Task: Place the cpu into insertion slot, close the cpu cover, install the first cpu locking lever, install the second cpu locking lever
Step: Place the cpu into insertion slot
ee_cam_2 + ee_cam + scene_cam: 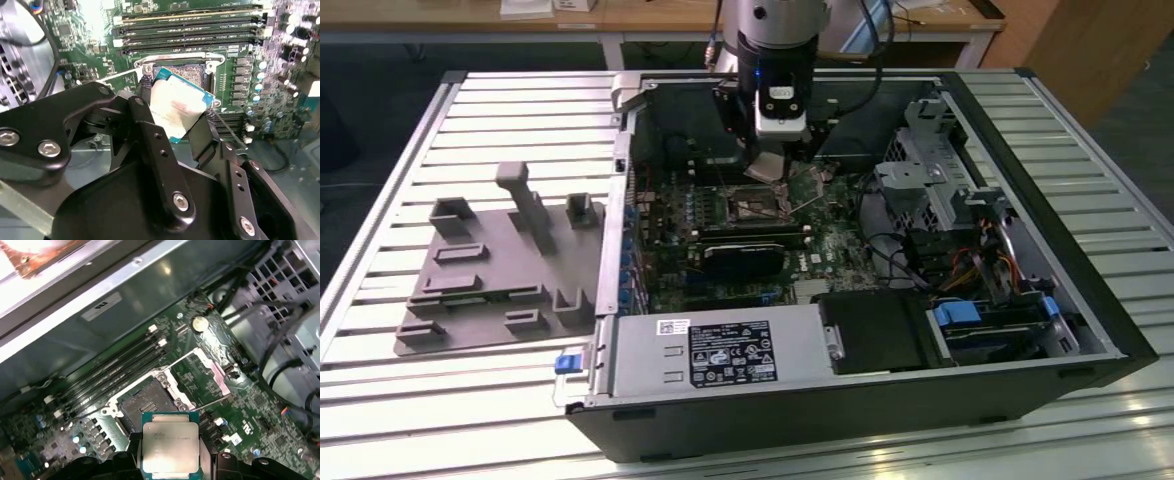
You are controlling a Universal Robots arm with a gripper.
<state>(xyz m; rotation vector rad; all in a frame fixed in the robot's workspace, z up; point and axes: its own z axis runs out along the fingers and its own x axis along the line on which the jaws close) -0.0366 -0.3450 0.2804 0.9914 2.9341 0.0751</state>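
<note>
Cpu [170, 445], silver-grey with teal rim, hangs seemingly tilted in gripper [174, 115].

Print on power supply label [731, 352] and cpu [170, 440] top too small to read

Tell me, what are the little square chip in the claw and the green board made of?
The small flat square silver-grey chip, held in the black claw, looks like dull metal on top: soft grey sheen. The flat green circuit board seems a coated plastic-like laminate, faintly glossy; exact material unclear.
</note>
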